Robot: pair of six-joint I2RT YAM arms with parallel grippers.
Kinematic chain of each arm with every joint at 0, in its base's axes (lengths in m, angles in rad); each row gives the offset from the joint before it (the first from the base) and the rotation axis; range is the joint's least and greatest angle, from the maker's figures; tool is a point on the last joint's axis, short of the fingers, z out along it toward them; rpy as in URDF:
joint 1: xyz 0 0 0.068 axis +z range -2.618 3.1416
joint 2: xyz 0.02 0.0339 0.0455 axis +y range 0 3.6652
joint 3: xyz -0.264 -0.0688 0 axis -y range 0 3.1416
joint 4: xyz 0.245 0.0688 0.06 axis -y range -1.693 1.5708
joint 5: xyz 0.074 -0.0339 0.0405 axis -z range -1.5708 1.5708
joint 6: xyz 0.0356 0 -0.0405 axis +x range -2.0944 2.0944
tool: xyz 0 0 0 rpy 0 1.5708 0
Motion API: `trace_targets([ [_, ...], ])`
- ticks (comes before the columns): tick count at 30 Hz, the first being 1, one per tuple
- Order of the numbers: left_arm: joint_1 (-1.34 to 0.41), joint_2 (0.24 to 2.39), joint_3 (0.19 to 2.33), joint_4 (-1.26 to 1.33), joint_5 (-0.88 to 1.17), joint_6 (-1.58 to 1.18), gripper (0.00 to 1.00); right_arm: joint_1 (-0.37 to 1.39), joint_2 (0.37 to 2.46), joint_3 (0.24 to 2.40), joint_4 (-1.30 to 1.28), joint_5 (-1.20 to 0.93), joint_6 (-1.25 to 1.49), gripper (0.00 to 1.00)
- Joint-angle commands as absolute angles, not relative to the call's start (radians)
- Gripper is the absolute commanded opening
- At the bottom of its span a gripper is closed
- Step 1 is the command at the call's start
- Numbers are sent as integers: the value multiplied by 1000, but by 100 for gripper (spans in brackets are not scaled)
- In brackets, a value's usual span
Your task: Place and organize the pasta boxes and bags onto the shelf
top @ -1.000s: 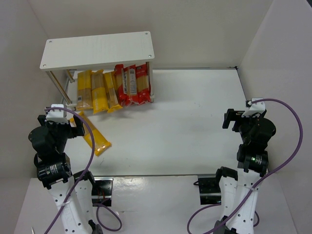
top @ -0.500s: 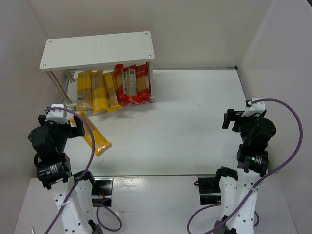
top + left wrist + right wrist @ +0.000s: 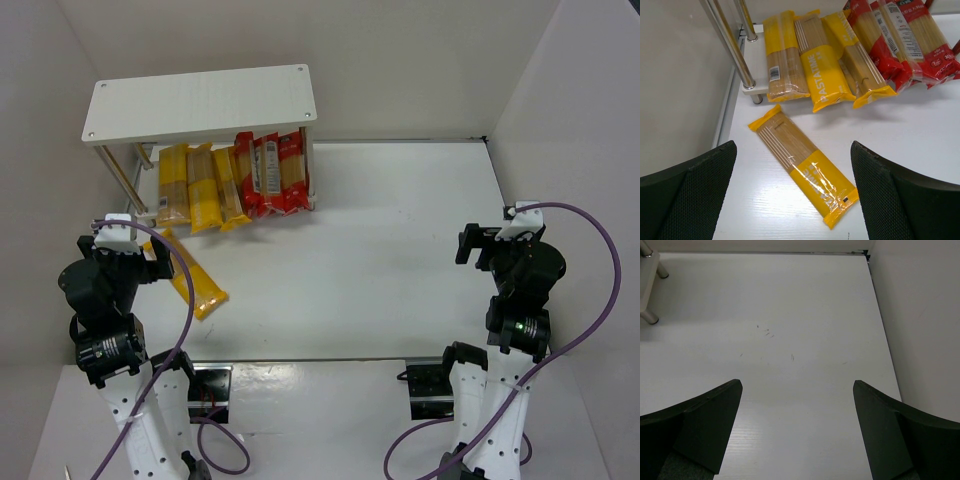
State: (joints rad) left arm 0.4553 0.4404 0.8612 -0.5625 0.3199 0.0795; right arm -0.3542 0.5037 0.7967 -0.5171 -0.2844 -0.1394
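Note:
The white shelf [image 3: 200,100] stands at the far left. On its lower tier lie three yellow pasta packs [image 3: 198,188] and red packs [image 3: 270,175], also in the left wrist view [image 3: 825,70]. One yellow pack [image 3: 196,280] lies loose on the table in front of the shelf, slanted, seen below the left wrist [image 3: 802,162]. My left gripper [image 3: 795,192] is open and empty above this loose pack. My right gripper [image 3: 797,432] is open and empty over bare table at the right.
Shelf legs [image 3: 730,47] stand close to the left wall. A shelf corner and foot [image 3: 647,290] show at the far left of the right wrist view. White walls [image 3: 560,90] enclose the table on left, back and right.

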Motion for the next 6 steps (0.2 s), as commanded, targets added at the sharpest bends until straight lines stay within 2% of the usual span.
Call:
trace_targets([
  [1,463,426,859,-545,345,98,100,-362,497,798,-477,-293,-143,100],
  [6,463,426,859,-545,354,98,100,-362,497,798,-477,-293,-143,100],
])
